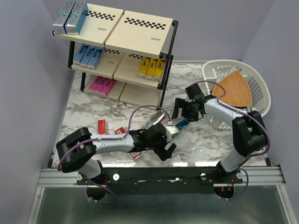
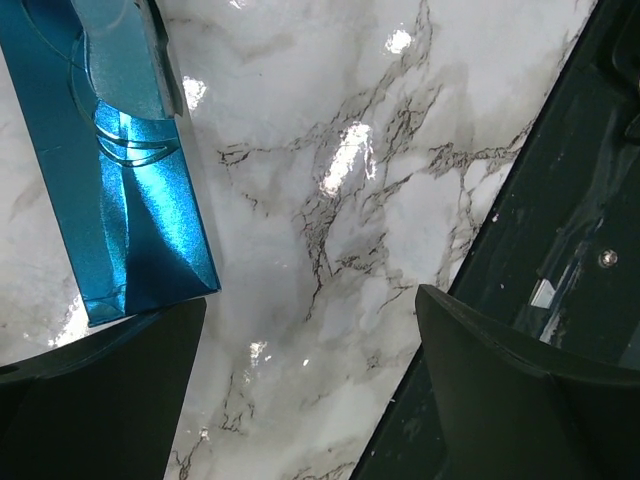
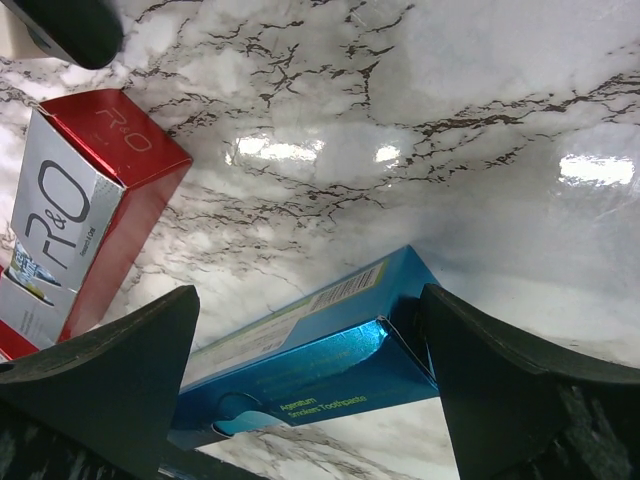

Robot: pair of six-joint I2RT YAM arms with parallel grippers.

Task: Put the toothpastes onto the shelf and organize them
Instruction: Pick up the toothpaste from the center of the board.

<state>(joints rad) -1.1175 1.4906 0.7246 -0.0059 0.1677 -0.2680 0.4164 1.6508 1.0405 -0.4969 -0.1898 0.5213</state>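
Observation:
The shelf point(image 1: 140, 29) stands at the back left and holds toothpastes: silver-teal boxes point(image 1: 70, 18) on top, light blue point(image 1: 88, 55) and yellow point(image 1: 153, 67) in the middle, pink point(image 1: 103, 85) at the bottom. A teal toothpaste box point(image 1: 181, 124) point(image 3: 300, 360) lies flat on the marble between the wide-apart fingers of my right gripper point(image 1: 184, 116) point(image 3: 308, 300), which is open. My left gripper point(image 1: 172, 141) point(image 2: 305, 300) is open over bare marble, with the same teal box point(image 2: 120, 190) just beyond its left finger. Red boxes point(image 1: 100, 127) point(image 3: 80, 200) lie on the table.
A white basket point(image 1: 257, 81) at the right holds a wedge-shaped wooden board point(image 1: 235, 89). A silver-and-red box point(image 1: 156, 119) lies beside the left wrist. More red boxes point(image 1: 120, 132) sit under the left arm. The table's near edge and black rail point(image 2: 560, 200) are close to the left gripper.

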